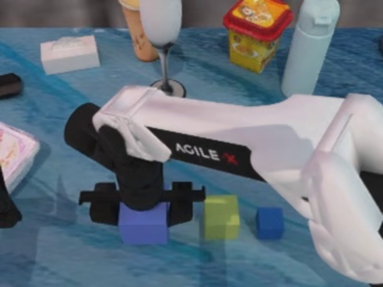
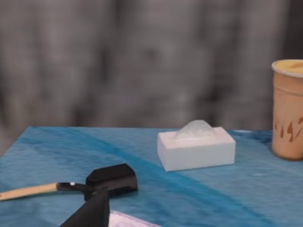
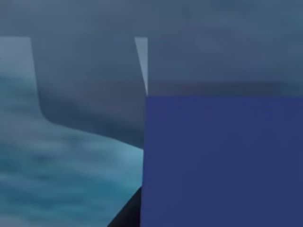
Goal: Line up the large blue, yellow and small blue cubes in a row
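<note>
The large blue cube [image 1: 143,224] rests on the table at the left end of a row. The yellow cube [image 1: 221,217] stands just right of it, and the small blue cube [image 1: 269,223] right of that, with small gaps between them. My right arm reaches across from the right. Its gripper [image 1: 143,206] comes down over the large blue cube with one black finger against each side, shut on it. In the right wrist view the large blue cube [image 3: 222,161] fills the lower right of the frame, a dark finger [image 3: 130,213] touching its edge. My left gripper [image 1: 5,206] is parked at the left edge, open.
Along the back stand a white tissue box [image 1: 70,54], a tan cup [image 1: 139,33], a wine glass [image 1: 161,36], a yellow tub with a red lid [image 1: 257,33] and a pale bottle [image 1: 310,45]. A black shovel [image 1: 9,85] and a pink pack [image 1: 15,152] lie at the left.
</note>
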Robot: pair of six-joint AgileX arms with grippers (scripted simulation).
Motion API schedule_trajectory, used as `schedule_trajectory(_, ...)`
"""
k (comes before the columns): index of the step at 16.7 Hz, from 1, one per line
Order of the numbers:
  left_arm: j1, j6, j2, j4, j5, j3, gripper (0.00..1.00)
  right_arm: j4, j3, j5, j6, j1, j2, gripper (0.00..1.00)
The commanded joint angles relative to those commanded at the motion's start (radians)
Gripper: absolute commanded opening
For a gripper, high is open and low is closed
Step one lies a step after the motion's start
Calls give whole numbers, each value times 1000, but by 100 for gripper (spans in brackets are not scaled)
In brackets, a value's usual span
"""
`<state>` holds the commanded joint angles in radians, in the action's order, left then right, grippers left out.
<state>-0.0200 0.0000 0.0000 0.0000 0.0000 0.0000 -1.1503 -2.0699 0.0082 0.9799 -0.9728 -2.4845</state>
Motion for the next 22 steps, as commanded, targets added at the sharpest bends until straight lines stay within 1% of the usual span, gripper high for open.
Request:
schedule_trajectory(11,0,0,0,0,0,0,100,0,0,0,0,0,0,98)
schedule_trajectory(12,0,0,0,0,0,0,100,0,0,0,0,0,0,100)
schedule_trajectory(22,0,0,0,0,0,0,100,-18,-18,1,1,0,-1,100)
